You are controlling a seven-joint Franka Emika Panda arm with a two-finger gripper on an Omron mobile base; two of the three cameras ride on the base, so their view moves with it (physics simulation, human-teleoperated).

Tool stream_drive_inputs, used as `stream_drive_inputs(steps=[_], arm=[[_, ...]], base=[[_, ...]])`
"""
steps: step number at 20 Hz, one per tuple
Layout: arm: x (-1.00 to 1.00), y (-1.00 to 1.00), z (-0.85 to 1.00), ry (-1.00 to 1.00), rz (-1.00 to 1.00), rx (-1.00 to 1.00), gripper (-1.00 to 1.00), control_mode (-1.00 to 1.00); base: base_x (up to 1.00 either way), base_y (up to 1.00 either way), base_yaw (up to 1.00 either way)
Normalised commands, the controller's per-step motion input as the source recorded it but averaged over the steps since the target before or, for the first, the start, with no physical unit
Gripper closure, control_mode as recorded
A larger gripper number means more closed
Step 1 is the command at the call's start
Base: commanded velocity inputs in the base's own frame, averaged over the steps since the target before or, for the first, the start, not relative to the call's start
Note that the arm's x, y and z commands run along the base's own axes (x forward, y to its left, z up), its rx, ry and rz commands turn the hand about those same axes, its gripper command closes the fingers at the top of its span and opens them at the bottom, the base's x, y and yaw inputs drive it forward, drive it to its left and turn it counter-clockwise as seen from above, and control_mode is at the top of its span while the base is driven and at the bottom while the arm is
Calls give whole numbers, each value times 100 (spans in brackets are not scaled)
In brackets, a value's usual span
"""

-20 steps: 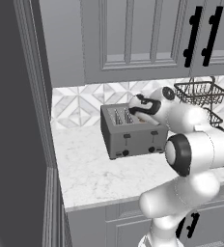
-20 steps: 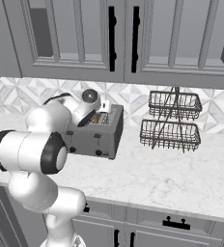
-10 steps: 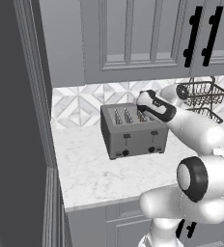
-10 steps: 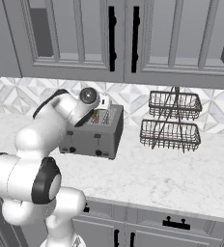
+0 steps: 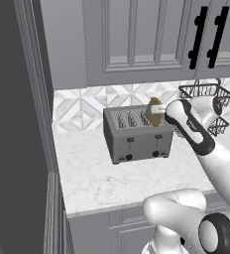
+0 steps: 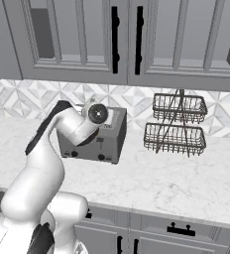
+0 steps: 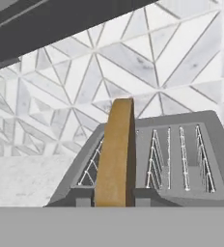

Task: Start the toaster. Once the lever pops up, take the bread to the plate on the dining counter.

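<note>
One bread slice (image 5: pixel 155 112), lifted above the toaster (image 5: pixel 138 134).
Gripper (image 5: pixel 159 109) clamped on slice; toasting judged done; carry to plate on dining counter remains.

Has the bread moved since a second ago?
Yes. The bread, in the gripper, now stands up above the toaster; a second ago it wasn't visible above it.

Tan-brown bread (image 7: pixel 116 154), grey toaster (image 5: pixel 137 136), white-and-grey triangle-patterned backsplash (image 7: pixel 133 67), dark wire basket (image 6: pixel 177 124), seemingly marble-veined worktop (image 6: pixel 176 181).

Matt grey metal toaster (image 5: pixel 138 135), wire basket (image 6: pixel 176 124), veined marble worktop (image 6: pixel 186 178)
</note>
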Motion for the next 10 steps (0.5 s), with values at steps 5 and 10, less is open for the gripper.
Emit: stream_drive_inputs(steps=[5,10], arm=[[-75,-45,80,0,38,20,100,-100],[-87,-5,12,2,55,-4,100,-100]], base=[[0,0,0],[0,0,0]])
